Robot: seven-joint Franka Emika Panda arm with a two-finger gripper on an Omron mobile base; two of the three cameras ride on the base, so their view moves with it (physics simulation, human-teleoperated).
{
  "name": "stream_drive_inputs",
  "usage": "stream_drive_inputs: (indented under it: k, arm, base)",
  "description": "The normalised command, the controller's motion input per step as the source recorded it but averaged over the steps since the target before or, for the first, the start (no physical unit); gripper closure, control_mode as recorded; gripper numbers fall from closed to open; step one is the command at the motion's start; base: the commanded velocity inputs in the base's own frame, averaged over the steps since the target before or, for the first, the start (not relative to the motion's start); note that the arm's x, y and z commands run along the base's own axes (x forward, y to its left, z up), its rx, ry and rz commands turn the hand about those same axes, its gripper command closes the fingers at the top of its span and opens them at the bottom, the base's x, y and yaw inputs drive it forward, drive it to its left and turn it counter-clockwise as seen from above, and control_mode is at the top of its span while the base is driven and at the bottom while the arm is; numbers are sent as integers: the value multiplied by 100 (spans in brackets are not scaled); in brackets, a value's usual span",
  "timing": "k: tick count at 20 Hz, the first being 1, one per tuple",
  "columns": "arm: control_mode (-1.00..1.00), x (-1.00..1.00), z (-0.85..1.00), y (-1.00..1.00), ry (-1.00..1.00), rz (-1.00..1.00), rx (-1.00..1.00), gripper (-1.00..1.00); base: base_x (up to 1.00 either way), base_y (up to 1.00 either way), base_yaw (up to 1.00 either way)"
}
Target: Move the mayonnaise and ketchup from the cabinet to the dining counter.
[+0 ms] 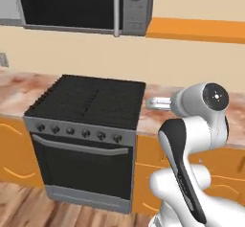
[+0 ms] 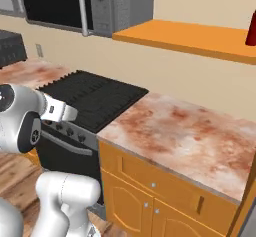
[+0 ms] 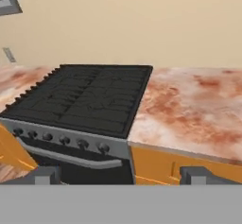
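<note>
The ketchup point(image 2: 251, 29), a dark-red bottle, stands on the cabinet shelf board point(image 2: 185, 37) at the far right edge of the right base view, cut off by the frame. The same orange cabinet board point(image 1: 196, 29) runs along the wall right of the microwave in the left base view. My gripper point(image 3: 122, 176) is open and holds nothing, its two fingertips point(image 3: 45, 175) spread wide in the hand view. It hangs in front of the stove, well below and left of the shelf. The mayonnaise and the dining counter are out of view.
A black cooktop and oven point(image 1: 88, 101) sit under a microwave point(image 1: 81, 3). A marbled worktop point(image 2: 185, 131) extends right of the stove over orange doors point(image 2: 145, 201). A wooden floor point(image 1: 28, 204) lies in front. My arm's white elbow point(image 1: 210, 101) is raised beside the stove.
</note>
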Motion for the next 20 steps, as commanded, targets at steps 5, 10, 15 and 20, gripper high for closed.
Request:
stream_drive_inputs:
  k: [5,10,15,20]
  arm:
    - [100,0,0,0,0,0,0,-100]
    - [100,0,0,0,0,0,0,-100]
    - [100,0,0,0,0,0,0,-100]
    - [100,0,0,0,0,0,0,-100]
  base:
    - [43,-1,-54]
    - [16,-1,-37]
    - [29,-6,-34]
    - [52,-9,-35]
